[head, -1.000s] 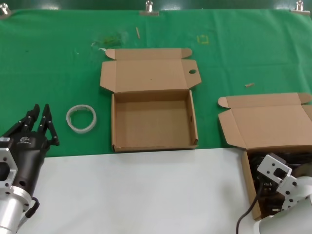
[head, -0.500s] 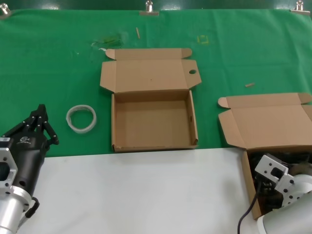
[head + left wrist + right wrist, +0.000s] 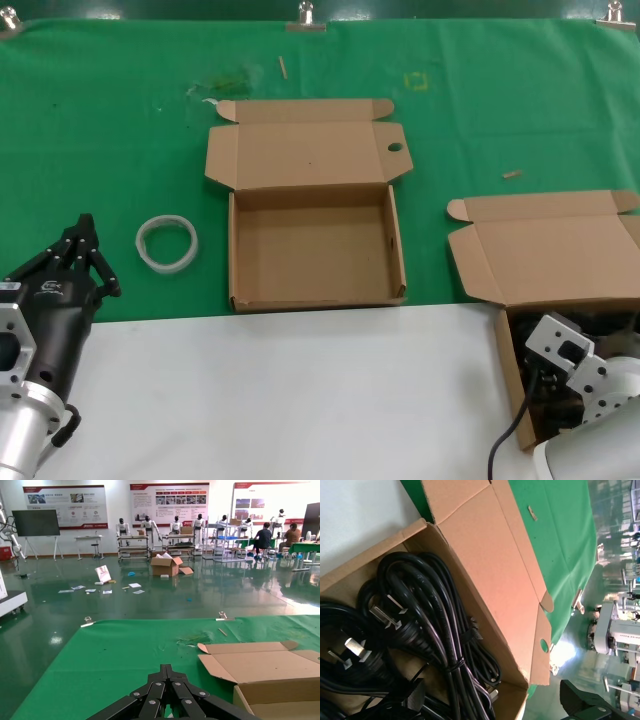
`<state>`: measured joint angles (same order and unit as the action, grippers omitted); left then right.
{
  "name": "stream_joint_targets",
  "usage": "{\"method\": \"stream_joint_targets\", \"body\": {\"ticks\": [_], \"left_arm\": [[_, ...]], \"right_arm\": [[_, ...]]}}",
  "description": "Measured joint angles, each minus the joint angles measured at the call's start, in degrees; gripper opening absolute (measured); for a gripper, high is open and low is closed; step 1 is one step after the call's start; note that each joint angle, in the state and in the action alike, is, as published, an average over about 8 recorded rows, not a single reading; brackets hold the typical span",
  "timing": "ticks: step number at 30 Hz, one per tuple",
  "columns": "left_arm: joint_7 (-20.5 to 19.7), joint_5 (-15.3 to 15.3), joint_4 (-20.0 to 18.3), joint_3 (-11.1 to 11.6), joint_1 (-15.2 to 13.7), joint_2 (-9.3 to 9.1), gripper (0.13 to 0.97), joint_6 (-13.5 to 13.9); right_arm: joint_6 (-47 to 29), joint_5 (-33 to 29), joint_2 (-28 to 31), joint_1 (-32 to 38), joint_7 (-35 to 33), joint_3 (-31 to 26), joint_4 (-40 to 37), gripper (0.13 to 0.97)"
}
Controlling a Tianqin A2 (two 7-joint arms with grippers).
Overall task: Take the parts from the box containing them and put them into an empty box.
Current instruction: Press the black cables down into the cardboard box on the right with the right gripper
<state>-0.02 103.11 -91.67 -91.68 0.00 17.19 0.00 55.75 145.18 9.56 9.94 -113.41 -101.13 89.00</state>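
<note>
The parts, coiled black cables (image 3: 437,630) with plug ends, fill the box containing them (image 3: 503,365) at the near right, its lid (image 3: 560,250) folded back. My right gripper (image 3: 495,700) reaches down into that box, open, one finger on each side of the cable bundles; in the head view only its wrist (image 3: 570,365) shows. The empty box (image 3: 232,255) stands in the middle of the green mat with its lid open and nothing inside. My left gripper (image 3: 85,228) hovers at the near left, shut with nothing in it, tips pressed together (image 3: 166,669).
A white translucent ring (image 3: 167,243) lies on the mat between my left gripper and the empty box. A white table strip (image 3: 290,390) runs along the front. Small scraps (image 3: 511,173) dot the green mat (image 3: 120,130).
My left gripper's fingers, apart a second ago, have come together. My right wrist has shifted slightly lower and rightward over the cable box.
</note>
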Motion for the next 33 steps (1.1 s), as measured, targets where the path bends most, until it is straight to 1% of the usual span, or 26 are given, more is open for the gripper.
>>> {"method": "stream_joint_targets", "body": {"ticks": [7,11,19,20,23,28,29,32,33], "left_arm": [[0.0,0.0,0.0,0.0,0.0,0.00,0.140,0.0],[0.0,0.0,0.0,0.0,0.0,0.00,0.140,0.0],[0.0,0.0,0.0,0.0,0.0,0.00,0.154,0.0],[0.0,0.0,0.0,0.0,0.0,0.00,0.157,0.0],[0.0,0.0,0.0,0.0,0.0,0.00,0.163,0.0],[0.0,0.0,0.0,0.0,0.0,0.00,0.219,0.0],[0.0,0.0,0.0,0.0,0.0,0.00,0.230,0.0],[0.0,0.0,0.0,0.0,0.0,0.00,0.253,0.0],[0.0,0.0,0.0,0.0,0.0,0.00,0.272,0.0]], "right_arm": [[-0.5,-0.2,0.0,0.0,-0.1,0.3,0.1,0.883],[-0.7,-0.2,0.0,0.0,-0.2,0.4,0.0,0.883],[-1.2,-0.2,0.0,0.3,-0.2,0.5,-0.5,0.744],[-1.3,-0.2,0.0,0.4,-0.2,0.5,-0.6,0.744],[-1.5,-0.2,0.0,0.5,-0.1,0.4,-0.9,0.668],[-1.7,-0.1,0.0,0.8,0.0,0.2,-1.4,0.541],[-1.8,0.0,0.0,0.9,0.1,0.2,-1.5,0.541],[-1.9,0.2,0.0,1.0,0.3,0.0,-1.7,0.467],[-2.0,0.2,0.0,1.0,0.4,0.0,-1.8,0.442]]}}
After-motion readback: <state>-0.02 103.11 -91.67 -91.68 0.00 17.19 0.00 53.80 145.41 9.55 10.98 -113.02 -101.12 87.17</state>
